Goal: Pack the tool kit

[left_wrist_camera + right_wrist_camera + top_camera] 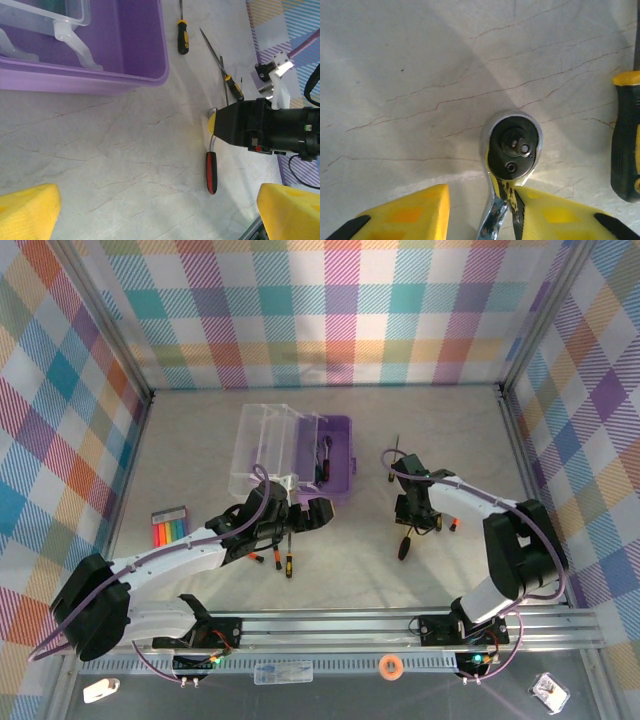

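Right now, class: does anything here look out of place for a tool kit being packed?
Yes. Tools lie loose on the table, outside the open purple case: a ratchet by the right gripper, a black-and-yellow screwdriver beside the case, and another long screwdriver angled differently. Nothing looks damaged or spilled.

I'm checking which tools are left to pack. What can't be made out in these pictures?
Top view: the dark tool in the case is too small to identify.
Top view: the left arm hides the upper ends of two tools.
Right wrist view: the ratchet handle is cut off by the bottom edge, the screwdriver by the right edge.
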Available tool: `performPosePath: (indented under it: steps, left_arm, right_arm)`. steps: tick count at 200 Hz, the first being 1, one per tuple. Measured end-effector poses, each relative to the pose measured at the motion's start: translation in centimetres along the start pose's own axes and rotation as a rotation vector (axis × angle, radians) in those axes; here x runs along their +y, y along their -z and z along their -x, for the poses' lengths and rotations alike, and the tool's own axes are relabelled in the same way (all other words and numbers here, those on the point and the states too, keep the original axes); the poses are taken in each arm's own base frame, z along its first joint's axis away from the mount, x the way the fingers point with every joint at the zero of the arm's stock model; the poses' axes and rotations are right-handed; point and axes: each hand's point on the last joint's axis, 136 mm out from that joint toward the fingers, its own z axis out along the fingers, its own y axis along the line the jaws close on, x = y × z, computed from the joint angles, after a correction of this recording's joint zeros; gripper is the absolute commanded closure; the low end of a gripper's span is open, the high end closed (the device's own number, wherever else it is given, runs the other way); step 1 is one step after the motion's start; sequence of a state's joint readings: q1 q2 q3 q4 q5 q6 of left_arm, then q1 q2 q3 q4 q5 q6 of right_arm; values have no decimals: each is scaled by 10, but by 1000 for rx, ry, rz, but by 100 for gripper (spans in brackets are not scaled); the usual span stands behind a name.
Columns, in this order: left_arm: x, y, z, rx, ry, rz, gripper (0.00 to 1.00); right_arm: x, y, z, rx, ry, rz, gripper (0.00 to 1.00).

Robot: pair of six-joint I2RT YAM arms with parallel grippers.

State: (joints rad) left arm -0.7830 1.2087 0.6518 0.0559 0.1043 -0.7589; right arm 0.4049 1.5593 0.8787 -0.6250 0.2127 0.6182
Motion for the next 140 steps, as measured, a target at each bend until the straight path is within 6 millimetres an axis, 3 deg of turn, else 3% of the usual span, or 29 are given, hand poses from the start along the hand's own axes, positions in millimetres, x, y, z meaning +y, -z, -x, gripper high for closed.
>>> performPosePath:
  steps: [140]
  left_arm:
    - [-3,4,6,-17,-20,10,0]
  right_arm:
    - [-4,-2,11,-27,-60,21,69]
